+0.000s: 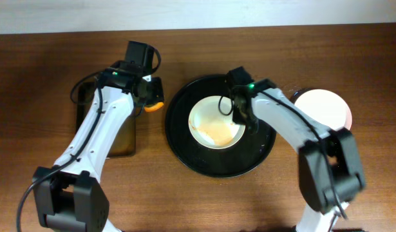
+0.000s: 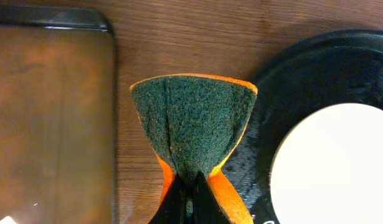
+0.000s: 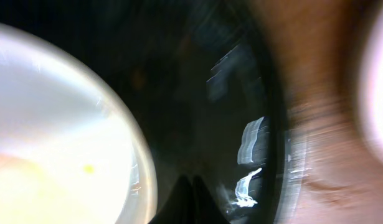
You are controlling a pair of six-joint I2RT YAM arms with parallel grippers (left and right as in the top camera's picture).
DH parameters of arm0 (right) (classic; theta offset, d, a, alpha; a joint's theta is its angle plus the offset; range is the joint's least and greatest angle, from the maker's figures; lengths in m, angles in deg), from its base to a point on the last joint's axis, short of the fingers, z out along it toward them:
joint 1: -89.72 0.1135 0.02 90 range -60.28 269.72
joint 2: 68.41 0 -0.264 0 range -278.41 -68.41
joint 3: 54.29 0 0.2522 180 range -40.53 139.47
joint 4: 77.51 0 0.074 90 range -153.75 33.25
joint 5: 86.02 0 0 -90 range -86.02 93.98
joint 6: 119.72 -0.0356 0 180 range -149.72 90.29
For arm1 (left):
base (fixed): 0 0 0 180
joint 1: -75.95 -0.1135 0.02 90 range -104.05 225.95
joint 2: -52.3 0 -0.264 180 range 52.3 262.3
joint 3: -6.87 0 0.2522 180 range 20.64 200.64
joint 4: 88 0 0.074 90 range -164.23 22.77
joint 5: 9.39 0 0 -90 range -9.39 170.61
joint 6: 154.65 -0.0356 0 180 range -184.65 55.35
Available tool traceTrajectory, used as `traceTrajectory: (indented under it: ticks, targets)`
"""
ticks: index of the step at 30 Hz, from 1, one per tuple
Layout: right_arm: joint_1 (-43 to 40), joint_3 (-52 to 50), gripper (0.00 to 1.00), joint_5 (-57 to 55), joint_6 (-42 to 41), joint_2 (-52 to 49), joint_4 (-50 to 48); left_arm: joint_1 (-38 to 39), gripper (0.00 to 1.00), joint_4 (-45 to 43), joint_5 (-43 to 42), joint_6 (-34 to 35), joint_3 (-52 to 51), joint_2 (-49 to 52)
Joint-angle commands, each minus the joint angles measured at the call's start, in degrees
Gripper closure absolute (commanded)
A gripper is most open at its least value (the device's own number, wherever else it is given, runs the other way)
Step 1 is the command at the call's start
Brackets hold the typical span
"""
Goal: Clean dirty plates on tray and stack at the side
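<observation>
Sponge [image 2: 194,124] in its grip, the left gripper [image 2: 194,186] hangs over the bare wooden table [image 1: 56,51], its fingers clenched on the pad's middle so that the dark green scouring face fans out ahead of them, edged in orange. To that gripper's left lies the rectangular tray [image 2: 51,124], black-rimmed with a brownish inside, its near edge close beside the sponge but apart from it. To the gripper's right sits the round tray [image 2: 316,68], glossy black, its raised rim just beside the sponge's right corner. On the round tray, slightly left of its middle, lies a white plate [image 1: 214,129] marked with a pale orange smear [image 1: 218,135] on its lower half. The right gripper [image 1: 235,108] is down over that plate's upper right rim; the overhead view does not show whether it touches. In the blurred right wrist view its fingers [image 3: 192,202] appear pressed together with nothing seen between them, the plate curving away to their left and the wet-looking black tray floor straight ahead of them. Farther right of this gripper, outside the round tray and resting on the table, is a second plate [image 1: 323,109], white, with its left side partly hidden by the right arm.
</observation>
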Motion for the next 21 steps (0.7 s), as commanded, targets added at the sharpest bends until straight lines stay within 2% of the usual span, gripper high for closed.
traceTrajectory:
  ticks: [1,4,6,7,8,9,10,11,14,18,21]
  targets:
    - [-0.24,0.13,0.96,-12.57,5.4,9.35,0.0,-0.74,1.0,-0.13,1.07,0.22,0.59,-1.31]
    - [-0.26,0.13,0.96,-10.12,7.37,12.44,1.11,-0.74,1.0,-0.11,0.37,0.2,0.59,-1.31]
    - [-0.31,0.11,0.92,0.46,7.32,11.67,1.33,-0.74,1.0,0.15,0.0,0.2,0.59,-1.31]
    - [-0.31,0.11,0.7,4.22,7.34,11.1,0.74,-0.74,1.0,0.28,0.0,0.2,0.57,-1.31]
    - [-0.31,0.11,0.59,5.9,7.34,10.56,0.02,-0.74,1.0,0.35,0.0,0.2,0.57,-1.31]
    - [-0.33,0.11,0.59,6.23,7.37,9.38,-0.85,-0.74,1.0,0.55,0.02,0.2,0.57,-1.31]
    - [-0.7,0.11,0.69,6.36,7.37,7.82,-1.49,-0.74,1.0,0.72,0.02,0.2,0.59,-1.31]
    - [-1.2,0.11,0.71,7.02,7.39,6.56,-1.75,-0.74,1.0,0.79,0.02,0.17,0.57,-1.31]
    - [-3.74,0.11,0.66,15.08,10.82,2.21,-4.11,-0.74,1.0,0.98,0.02,0.17,0.57,-1.31]
    - [-7.98,0.11,0.66,26.32,13.86,-1.88,-5.46,-0.74,1.0,0.98,0.02,0.2,0.57,-1.31]
    - [-8.9,-0.02,0.66,29.22,13.86,-3.8,-5.62,-0.74,1.0,0.96,0.02,0.2,0.57,-1.31]
